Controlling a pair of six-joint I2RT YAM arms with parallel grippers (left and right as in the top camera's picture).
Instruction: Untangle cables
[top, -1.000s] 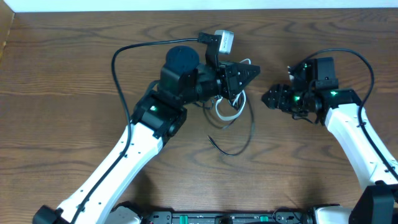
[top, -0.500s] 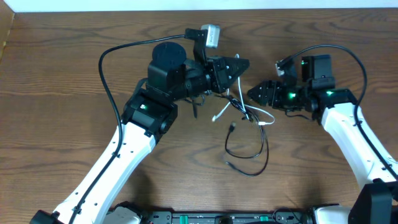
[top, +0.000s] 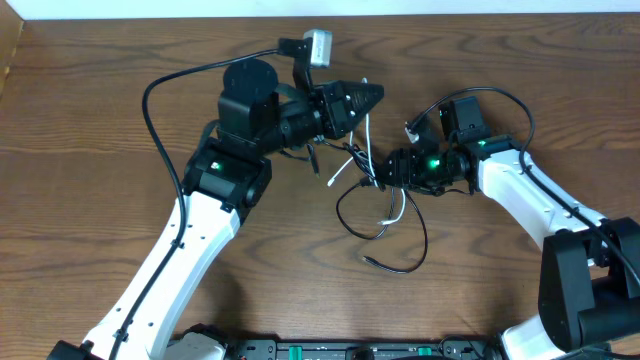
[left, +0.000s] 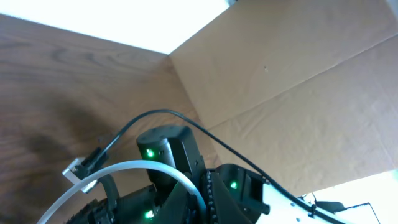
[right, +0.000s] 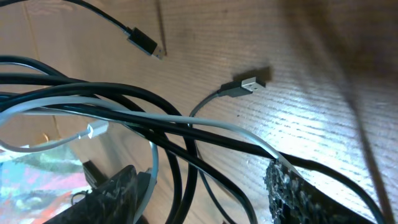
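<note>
Item 1, left gripper (top: 374, 95): raised above the far middle of the table (top: 100, 150), pointing right. I read the jaws as fully closed, and the white cable (top: 347, 164) runs straight out from the tip, so I list it as pinched there. From the left wrist camera I see that cable arching close across the lens (left: 158, 168), not the fingers themselves.

Item 2, right gripper (top: 386, 172): low at the table's middle, pointing left into the tangle. On the right wrist camera its fingers (right: 298, 193) stand well apart, and strands of both cables pass through the gap. One pale strand (right: 205, 124) lies against the right-hand finger. I cannot see anything clamped.

Item 3, black cable (top: 424, 235): a loose loop on the wood just in front of the right gripper, crossed over and under the white one (right: 124, 93).

Item 4, plug ends: a metal-tipped plug (right: 249, 82) and a dark plug (right: 146, 43) lie flat on the table, apart from each other. I cannot tell which cable the metal-tipped one belongs to
</note>
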